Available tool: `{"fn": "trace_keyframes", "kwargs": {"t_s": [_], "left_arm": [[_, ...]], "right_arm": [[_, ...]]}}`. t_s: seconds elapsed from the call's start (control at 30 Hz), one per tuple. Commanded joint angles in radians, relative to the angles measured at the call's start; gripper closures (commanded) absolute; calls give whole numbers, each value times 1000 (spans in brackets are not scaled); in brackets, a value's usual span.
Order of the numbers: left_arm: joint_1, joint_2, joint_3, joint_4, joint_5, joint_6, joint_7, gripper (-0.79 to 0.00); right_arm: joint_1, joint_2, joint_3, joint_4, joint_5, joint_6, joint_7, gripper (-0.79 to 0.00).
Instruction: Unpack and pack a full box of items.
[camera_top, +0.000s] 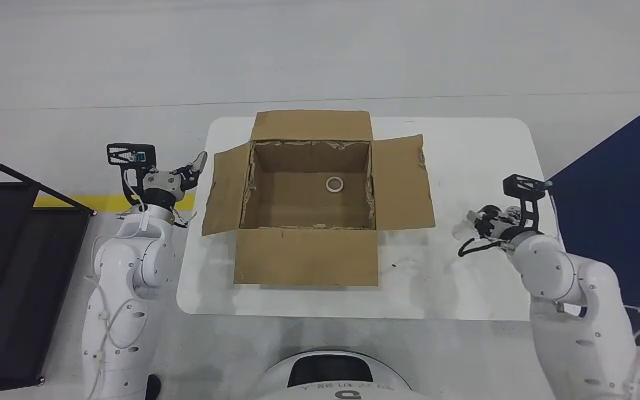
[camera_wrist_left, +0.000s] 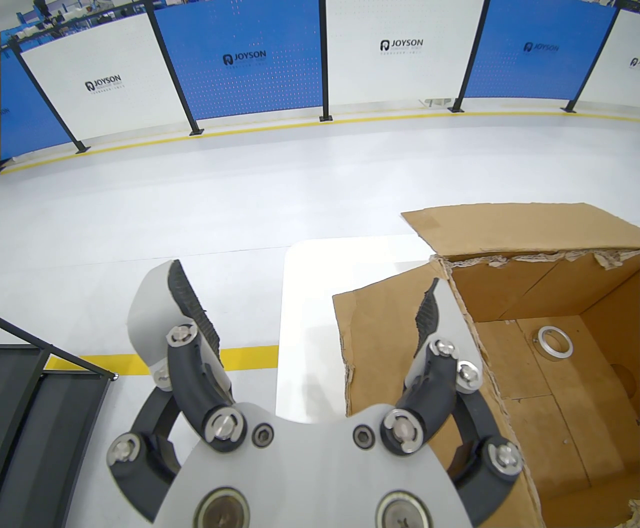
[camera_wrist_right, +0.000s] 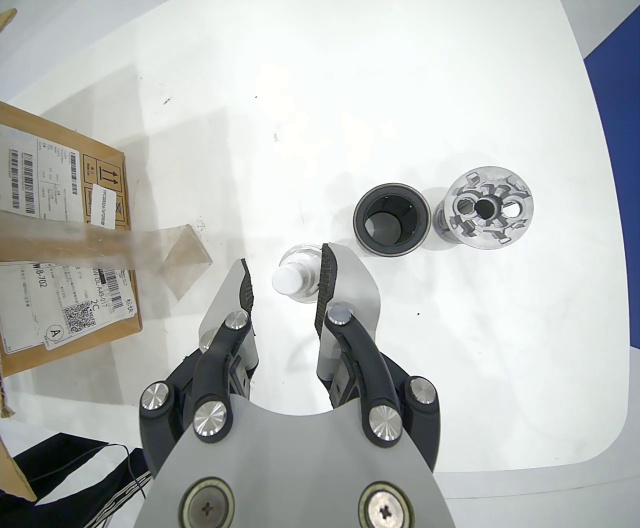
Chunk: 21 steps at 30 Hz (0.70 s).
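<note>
An open cardboard box (camera_top: 308, 258) stands in the middle of the white table (camera_top: 460, 150), flaps spread. A single metal ring (camera_top: 335, 184) lies on its floor, also seen as the ring (camera_wrist_left: 554, 342). My left gripper (camera_wrist_left: 305, 280) is open and holds nothing, just off the table's left edge beside the box's left flap (camera_wrist_left: 380, 340). Right of the box, my right gripper (camera_wrist_right: 284, 272) is partly open, its fingers either side of a small metal part with a white cap (camera_wrist_right: 295, 280) standing on the table. A black sleeve (camera_wrist_right: 392, 218) and a metal toothed hub (camera_wrist_right: 487, 207) stand just beyond it.
The labelled side of the box (camera_wrist_right: 60, 225) is close to the right gripper. A black rack (camera_top: 30, 260) stands on the floor left of the table. Bare tabletop (camera_wrist_right: 400, 100) stretches beyond the parts. A blue panel (camera_top: 600, 170) is at the right.
</note>
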Motion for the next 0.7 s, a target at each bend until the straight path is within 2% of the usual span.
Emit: {"fn": "trace_keyframes", "kwargs": {"t_s": [0.0, 0.07, 0.13, 0.6, 0.67], "left_arm": [[0, 0, 0, 0, 0, 0, 0, -785], [0, 0, 0, 0, 0, 0, 0, -785], [0, 0, 0, 0, 0, 0, 0, -785], [0, 0, 0, 0, 0, 0, 0, -785], [0, 0, 0, 0, 0, 0, 0, -785]], "right_arm": [[7, 0, 1, 6, 13, -4, 9, -194], [9, 1, 4, 10, 17, -4, 13, -123], [10, 1, 5, 11, 20, -5, 15, 0], [1, 4, 13, -15, 20, -2, 16, 0], [-4, 4, 8, -19, 23, -12, 15, -111]]}}
